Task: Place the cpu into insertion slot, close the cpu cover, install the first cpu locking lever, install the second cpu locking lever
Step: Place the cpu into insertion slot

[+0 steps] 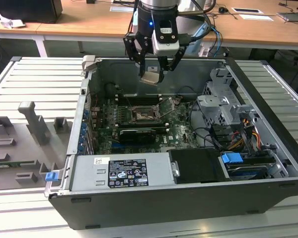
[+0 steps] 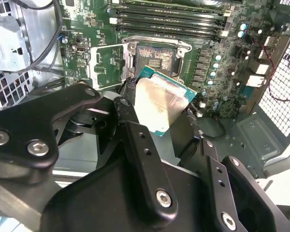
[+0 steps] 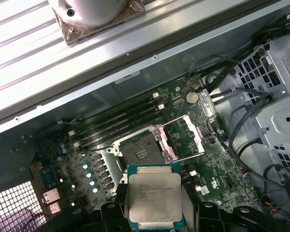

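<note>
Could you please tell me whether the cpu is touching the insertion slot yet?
Apart. In the exterior view the gripper holds the cpu well above the green board, with clear open space between it and the insertion slot below.

One cpu (image 3: 153, 200), one insertion slot (image 3: 140, 153), one cpu cover (image 3: 196, 134)

A: Exterior view?
B: High up, angled down into the open case (image 1: 139, 201), whole case framed.
A: Wrist views?
B: Both close above the motherboard (image 3: 232, 169), facing down; both share the insertion slot (image 2: 153, 58) (image 3: 141, 152) and cpu (image 2: 162, 104) (image 3: 153, 199).
</note>
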### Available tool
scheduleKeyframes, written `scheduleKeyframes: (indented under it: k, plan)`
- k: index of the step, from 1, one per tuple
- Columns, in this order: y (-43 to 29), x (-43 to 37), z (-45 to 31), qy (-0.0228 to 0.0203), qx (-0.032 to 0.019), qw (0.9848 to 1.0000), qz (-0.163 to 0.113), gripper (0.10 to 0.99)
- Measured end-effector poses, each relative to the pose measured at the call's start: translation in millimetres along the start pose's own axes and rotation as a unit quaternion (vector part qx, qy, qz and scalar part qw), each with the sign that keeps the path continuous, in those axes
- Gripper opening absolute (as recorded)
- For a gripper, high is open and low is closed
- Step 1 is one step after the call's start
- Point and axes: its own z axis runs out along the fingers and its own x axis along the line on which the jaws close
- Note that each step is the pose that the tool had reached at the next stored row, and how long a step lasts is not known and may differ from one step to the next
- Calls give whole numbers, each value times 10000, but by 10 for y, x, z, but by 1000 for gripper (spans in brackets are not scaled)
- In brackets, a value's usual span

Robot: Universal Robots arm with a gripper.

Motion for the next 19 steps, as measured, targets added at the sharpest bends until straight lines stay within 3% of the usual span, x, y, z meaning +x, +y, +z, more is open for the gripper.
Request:
scheduleKeyframes:
  k: [9,13,17,19]
  plan:
    - [-1,0,13,-29,-6,9995,320,529]
    - [-2,-1,19,-52,-7,9985,554,529]
    - [-3,-1,33,-81,-10,9962,871,529]
    - [-4,-1,43,-102,-13,9938,1104,529]
